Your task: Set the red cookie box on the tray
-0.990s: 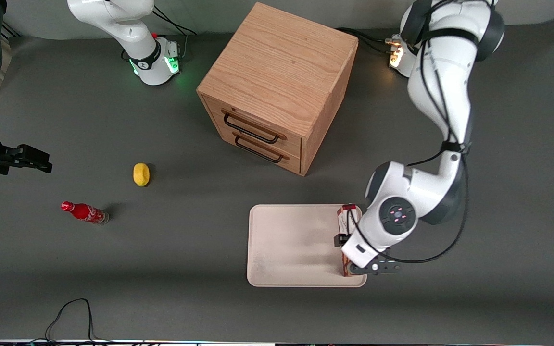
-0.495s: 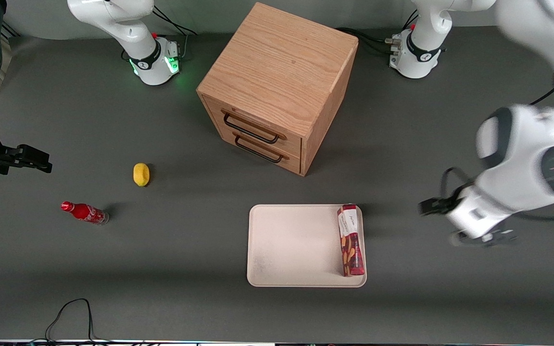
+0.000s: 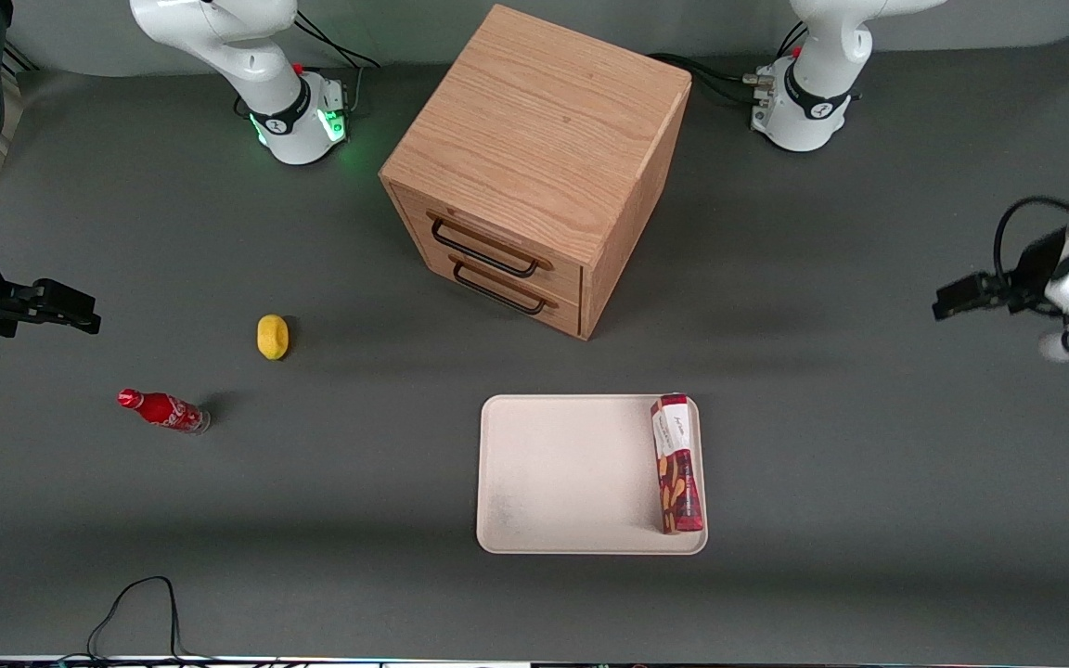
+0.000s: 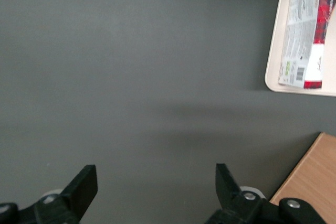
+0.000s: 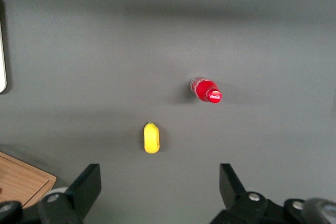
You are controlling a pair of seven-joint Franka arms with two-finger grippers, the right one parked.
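- The red cookie box (image 3: 677,463) lies flat on the tray (image 3: 572,473), along the short rim nearest the working arm's end of the desk (image 3: 869,464).
- The gripper (image 4: 156,192) hangs over bare desk near that end's edge, well apart from the tray, its fingers (image 4: 83,184) spread wide and holding nothing.
- The wooden cabinet (image 3: 534,167) stands farther from the front camera than the tray.

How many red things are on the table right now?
2. The red cookie box lies on the tray, along its edge toward the working arm. The red cola bottle lies toward the parked arm's end. The gripper hangs open over bare table. None looks hidden.
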